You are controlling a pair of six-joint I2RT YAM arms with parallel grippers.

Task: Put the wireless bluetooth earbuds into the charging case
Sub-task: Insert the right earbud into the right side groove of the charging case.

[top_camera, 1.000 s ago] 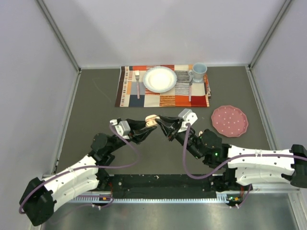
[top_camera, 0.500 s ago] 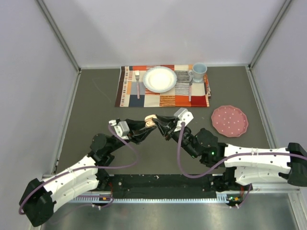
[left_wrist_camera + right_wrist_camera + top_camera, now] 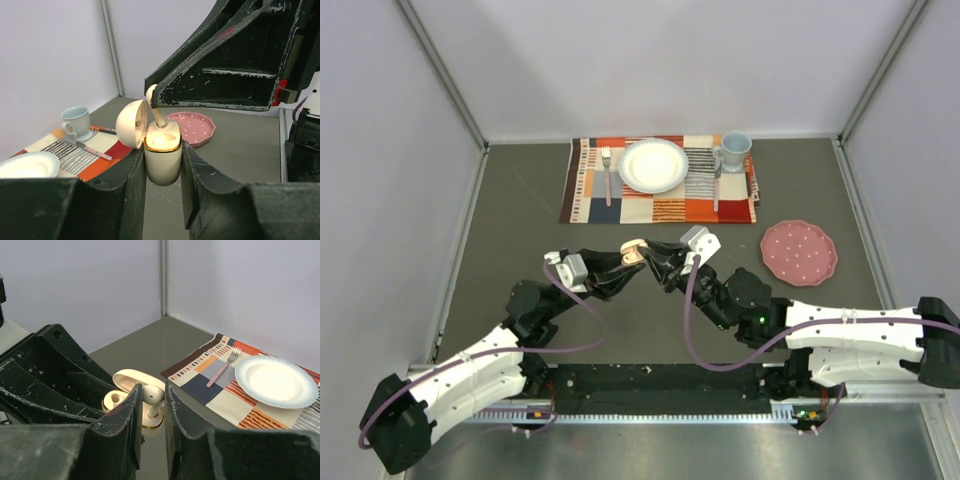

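Observation:
My left gripper (image 3: 162,165) is shut on a white charging case (image 3: 162,155) with a gold rim, its lid (image 3: 131,124) hinged open to the left. It is held above the table at mid-front (image 3: 633,252). My right gripper (image 3: 152,395) is shut on a white earbud (image 3: 152,394), stem pointing down into the case's right slot (image 3: 150,417). The left slot (image 3: 116,400) shows empty. In the left wrist view the earbud (image 3: 153,100) hangs under the right fingers with its stem at the case opening. In the top view the two grippers meet tip to tip, the right gripper (image 3: 655,256) beside the case.
A patterned placemat (image 3: 660,180) lies at the back with a white plate (image 3: 653,165), a fork (image 3: 607,172), a knife (image 3: 716,185) and a light blue cup (image 3: 734,150). A pink dotted plate (image 3: 799,251) lies to the right. Grey walls enclose the table.
My right gripper has moved only slightly left with the earbud, still at the case held by my left gripper. The left arm has barely moved.

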